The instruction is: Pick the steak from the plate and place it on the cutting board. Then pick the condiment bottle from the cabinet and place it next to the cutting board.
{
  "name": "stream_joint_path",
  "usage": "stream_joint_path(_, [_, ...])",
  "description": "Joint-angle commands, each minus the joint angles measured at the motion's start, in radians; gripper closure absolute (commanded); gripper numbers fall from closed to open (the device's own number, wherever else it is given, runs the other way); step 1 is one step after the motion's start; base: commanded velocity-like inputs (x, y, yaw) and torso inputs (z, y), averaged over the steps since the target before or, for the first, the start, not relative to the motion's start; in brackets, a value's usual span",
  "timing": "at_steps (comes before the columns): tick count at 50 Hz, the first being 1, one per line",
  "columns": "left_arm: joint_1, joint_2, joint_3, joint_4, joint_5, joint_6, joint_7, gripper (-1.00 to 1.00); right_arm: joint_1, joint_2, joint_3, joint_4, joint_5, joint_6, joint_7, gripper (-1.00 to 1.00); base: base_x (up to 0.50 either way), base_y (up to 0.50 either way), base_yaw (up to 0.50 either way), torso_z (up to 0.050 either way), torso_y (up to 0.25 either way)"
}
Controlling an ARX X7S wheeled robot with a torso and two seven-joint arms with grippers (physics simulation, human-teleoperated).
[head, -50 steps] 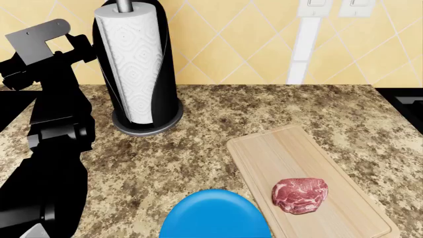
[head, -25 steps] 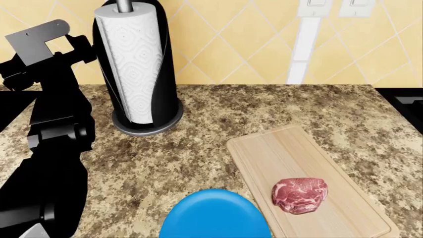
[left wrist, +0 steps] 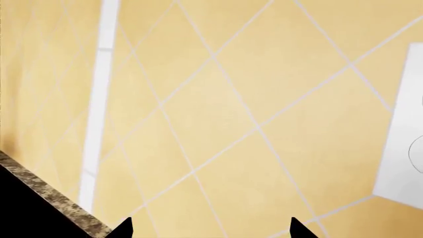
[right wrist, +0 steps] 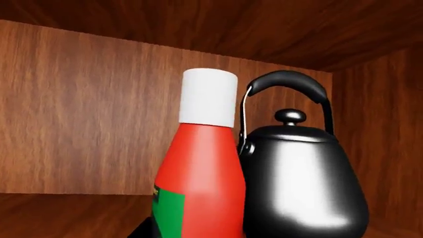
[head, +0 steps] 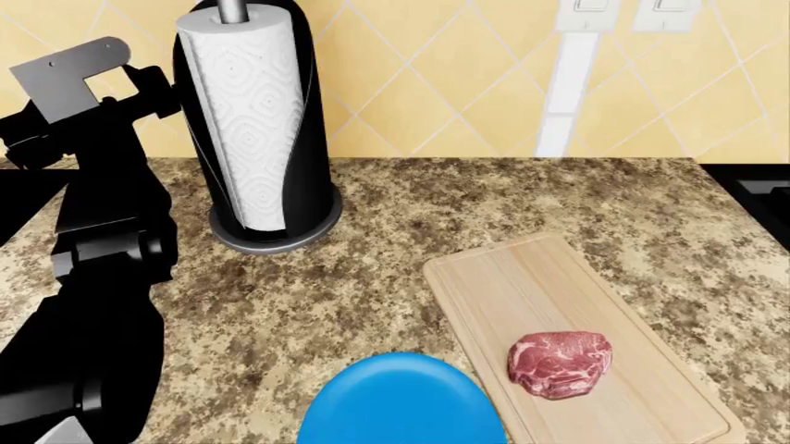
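Observation:
The steak (head: 561, 363) lies on the near part of the cutting board (head: 531, 277), right of the blue plate (head: 401, 402), which holds nothing. In the right wrist view the red condiment bottle (right wrist: 201, 168) with its white cap stands upright inside the wooden cabinet. My right gripper (right wrist: 205, 232) is around its lower body, one dark finger (right wrist: 146, 229) against its side. It is out of the head view. My left gripper (left wrist: 208, 229) is open and empty, facing the yellow tiled wall.
A black kettle (right wrist: 300, 183) stands right beside the bottle in the cabinet. A tall black paper-towel holder (head: 253, 129) stands at the back of the granite counter (head: 370, 277). My left arm (head: 92, 277) rises along the left side.

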Motion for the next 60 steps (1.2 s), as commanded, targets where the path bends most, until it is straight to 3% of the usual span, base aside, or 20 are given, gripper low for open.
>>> stream_joint_path(1, [0.000, 0.000, 0.000, -0.003, 0.005, -0.001, -0.005, -1.00, -0.170, -0.002, -0.132, 0.144, 0.240, 0.002, -0.014, 1.00, 0.02, 0.00, 0.00, 0.000, 0.000])
stream_joint_path(14, [0.001, 0.000, -0.006, -0.002, 0.001, 0.006, 0.003, -1.00, -0.046, 0.100, -0.010, -0.094, 0.304, -0.013, 0.006, 1.00, 0.00, 0.00, 0.00, 0.000, 0.000])
stream_joint_path(27, [0.000, 0.000, -0.004, -0.003, 0.006, 0.001, 0.000, -1.00, 0.037, 0.137, 0.071, -0.173, 0.335, -0.020, 0.040, 1.00, 0.00, 0.00, 0.00, 0.000, 0.000])
stream_joint_path(34, [0.000, 0.000, -0.003, -0.003, 0.007, 0.000, 0.002, -1.00, 0.093, 0.117, 0.130, -0.190, 0.264, -0.004, 0.031, 1.00, 0.00, 0.00, 0.00, 0.000, 0.000])
stream_joint_path(44, [0.001, 0.001, -0.002, -0.003, 0.008, -0.002, 0.004, -1.00, 0.095, -0.027, 0.508, -0.212, -0.063, 0.221, -0.014, 1.00, 0.00, 0.00, 0.00, 0.000, 0.000])
stream_joint_path(51, [0.001, 0.000, -0.005, -0.003, 0.006, -0.002, 0.006, -1.00, 0.094, -0.087, 0.646, -0.213, -0.090, 0.369, 0.004, 1.00, 0.00, 0.00, 0.00, 0.000, 0.000])
stream_joint_path(60, [0.000, 0.001, -0.005, -0.002, 0.007, -0.002, 0.005, -1.00, 0.050, -0.087, 0.686, -0.232, -0.035, 0.407, 0.053, 1.00, -0.17, 0.00, 0.00, 0.000, 0.000])
